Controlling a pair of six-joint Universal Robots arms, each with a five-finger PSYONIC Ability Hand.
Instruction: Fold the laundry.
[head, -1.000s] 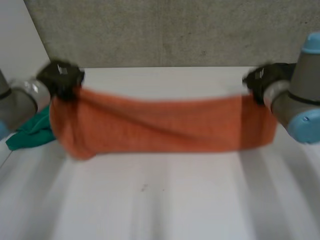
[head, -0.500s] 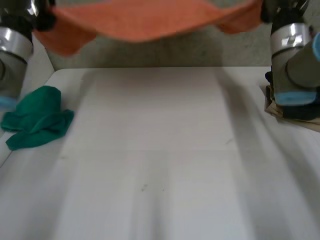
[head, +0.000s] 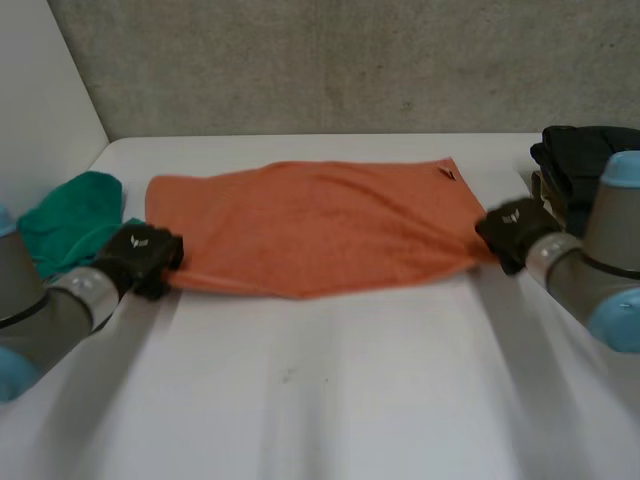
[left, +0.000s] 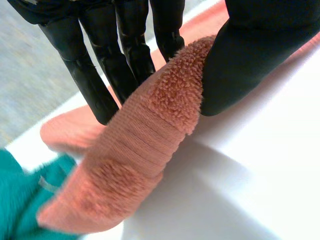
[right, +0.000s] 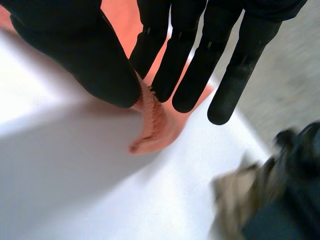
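The orange terry towel (head: 310, 225) is being swung down over the white table (head: 350, 400), its near edge still held up off it. My left hand (left: 250, 55) pinches the towel's near left corner between thumb and straight fingers. My right hand (right: 85, 55) pinches its near right corner likewise. A crumpled green cloth (head: 70, 215) sits just beside the towel's left edge, and a dark clothes pile (head: 585, 160) lies off its right.
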